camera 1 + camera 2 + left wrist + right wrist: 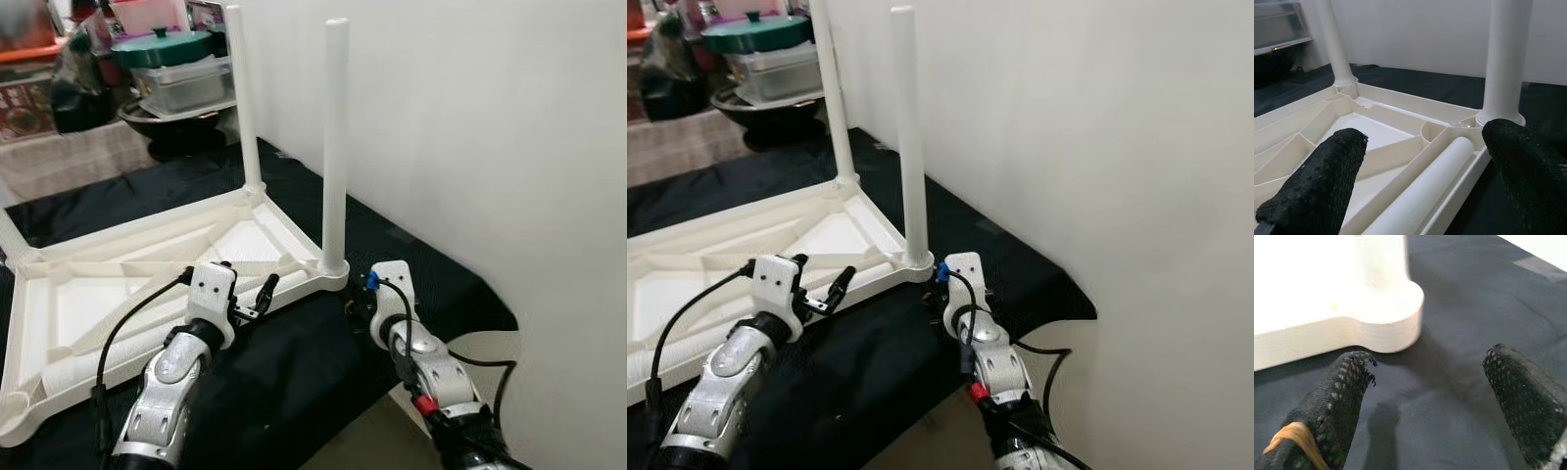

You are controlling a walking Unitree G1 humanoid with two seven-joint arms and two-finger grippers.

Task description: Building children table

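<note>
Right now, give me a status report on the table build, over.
Both grippers open, empty: left gripper at the tabletop edge, right gripper over the black cloth. Tabletop upside down, three legs upright, a loose leg lying inside. Nothing blocking.

The upturned table top (147,284) is cream-white, plain and unpatterned, and its three upright legs (335,147) are the same white, as is the loose leg (1425,196) lying in its ribbed underside. The cloth (294,372) beneath it is black. The wall (470,127) is plain white. Both arms are silver with white wrist housings and black cables; the left gripper (1420,181) and the right gripper (1435,396) have black fingers with a mesh-like dotted texture. A blue tab (372,281) marks the right wrist, a red band (423,403) its forearm, and an orange band (1290,434) one right finger. A pot lid (162,44) behind is dark green.
</note>
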